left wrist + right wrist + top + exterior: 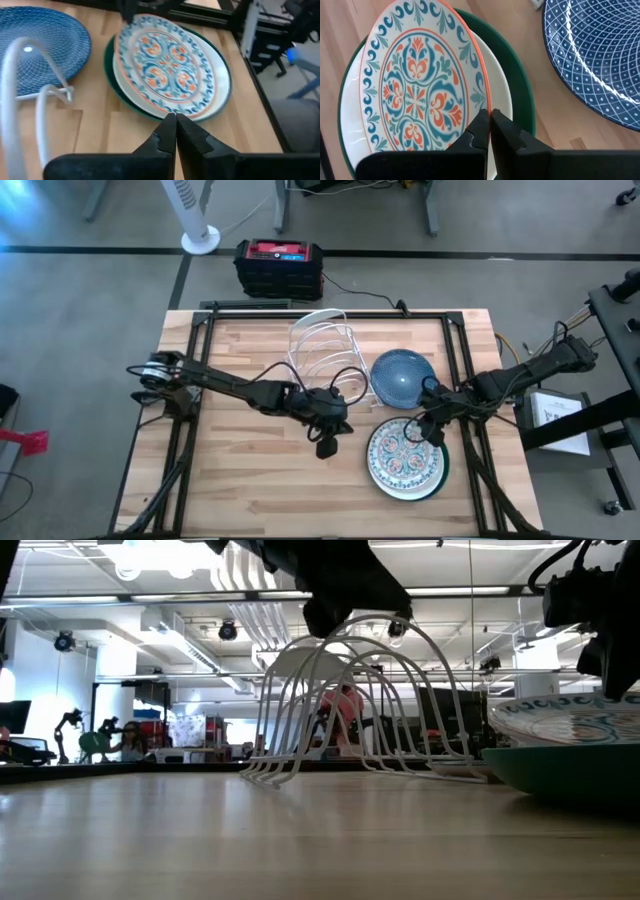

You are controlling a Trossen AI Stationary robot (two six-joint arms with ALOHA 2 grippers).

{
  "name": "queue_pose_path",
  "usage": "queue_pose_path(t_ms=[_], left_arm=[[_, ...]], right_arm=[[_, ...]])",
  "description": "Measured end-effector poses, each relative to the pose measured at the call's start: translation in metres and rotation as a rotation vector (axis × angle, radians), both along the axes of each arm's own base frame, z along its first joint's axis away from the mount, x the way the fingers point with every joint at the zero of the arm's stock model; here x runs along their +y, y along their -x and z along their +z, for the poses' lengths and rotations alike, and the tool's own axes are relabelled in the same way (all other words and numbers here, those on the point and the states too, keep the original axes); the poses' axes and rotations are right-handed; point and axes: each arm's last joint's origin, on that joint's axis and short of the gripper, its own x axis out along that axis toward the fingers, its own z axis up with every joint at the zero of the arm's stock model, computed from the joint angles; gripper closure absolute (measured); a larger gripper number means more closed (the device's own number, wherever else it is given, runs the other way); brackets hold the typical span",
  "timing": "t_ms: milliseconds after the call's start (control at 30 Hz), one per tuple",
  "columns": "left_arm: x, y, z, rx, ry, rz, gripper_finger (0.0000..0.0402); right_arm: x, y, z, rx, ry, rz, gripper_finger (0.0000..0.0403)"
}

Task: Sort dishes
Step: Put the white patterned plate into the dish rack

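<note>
From above, your left gripper [326, 448] hovers with jaws closed and empty beside the stacked floral-patterned white dish [404, 458]. The right wrist view shows your right gripper [487, 117], jaws closed, gripping that dish's rim and holding it tilted up.

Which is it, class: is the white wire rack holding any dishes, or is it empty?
Holding one. The wire rack has a white dish in its far loops in the high and low views; the blue dish lies flat beside it, the floral dish on its stack.
</note>
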Motion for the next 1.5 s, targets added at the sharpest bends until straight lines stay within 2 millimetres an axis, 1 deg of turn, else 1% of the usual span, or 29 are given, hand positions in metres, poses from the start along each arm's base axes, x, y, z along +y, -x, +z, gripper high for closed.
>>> queue_pose_path(t_ms=[67, 133, 267, 400, 567, 667, 733, 900, 1000, 1133, 1200, 1267, 1333, 1367, 1500], left_arm=[[-0.001, 0.002, 0.005, 0.015, -0.013, 0.013, 0.0401], [0.0, 0.004, 0.006, 0.056, -0.059, 0.084, 0.0401], [0.006, 0.015, -0.005, 0.23, -0.152, 0.258, 0.0401], [0.01, 0.027, -0.013, 0.356, -0.204, 0.363, 0.0401], [0.014, 0.048, -0.002, 0.447, -0.239, 0.501, 0.0401], [0.019, 0.064, -0.001, 0.528, -0.281, 0.599, 0.0401], [0.021, 0.069, 0.001, 0.542, -0.295, 0.649, 0.0401], [0.021, 0.076, 0.01, 0.526, -0.286, 0.665, 0.0401], [0.014, 0.079, 0.023, 0.494, -0.245, 0.632, 0.0401], [-0.014, 0.075, 0.051, 0.336, -0.164, 0.449, 0.0401], [-0.029, 0.069, 0.065, 0.215, -0.149, 0.344, 0.0401], [-0.039, 0.062, 0.073, 0.096, -0.158, 0.274, 0.0401], [-0.043, 0.053, 0.075, 0.009, -0.155, 0.25, 0.0401], [-0.044, 0.049, 0.071, -0.007, -0.147, 0.256, 0.0401], [-0.043, 0.03, 0.05, -0.018, -0.108, 0.291, 0.0401]], right_arm=[[0.0, 0.0, 0.0, -0.001, 0.004, 0.002, 0.0403], [0.0, 0.0, 0.0, -0.001, 0.005, 0.002, 0.0403], [0.0, 0.0, 0.0, -0.003, 0.01, 0.007, 0.0403], [0.0, 0.0, 0.0, -0.005, 0.015, 0.006, 0.0403], [0.0, 0.0, 0.0, -0.005, 0.017, 0.008, 0.0403], [0.0, 0.0, 0.0, -0.007, 0.02, 0.011, 0.0403], [0.0, 0.0, 0.0, -0.007, 0.023, 0.013, 0.0403], [0.0, 0.0, 0.0, -0.009, 0.028, 0.017, 0.0403], [0.0, 0.0, 0.0, -0.01, 0.033, 0.025, 0.0403], [-0.001, 0.0, 0.0, -0.018, 0.053, 0.032, 0.0403], [-0.001, 0.0, 0.001, -0.025, 0.069, 0.038, 0.0403], [-0.002, 0.0, 0.001, -0.033, 0.073, 0.046, 0.0403], [-0.002, 0.001, 0.002, -0.045, 0.076, 0.053, 0.0403], [-0.002, 0.002, 0.003, -0.052, 0.077, 0.056, 0.0403], [-0.003, 0.004, 0.006, -0.081, 0.079, 0.07, 0.0403]])
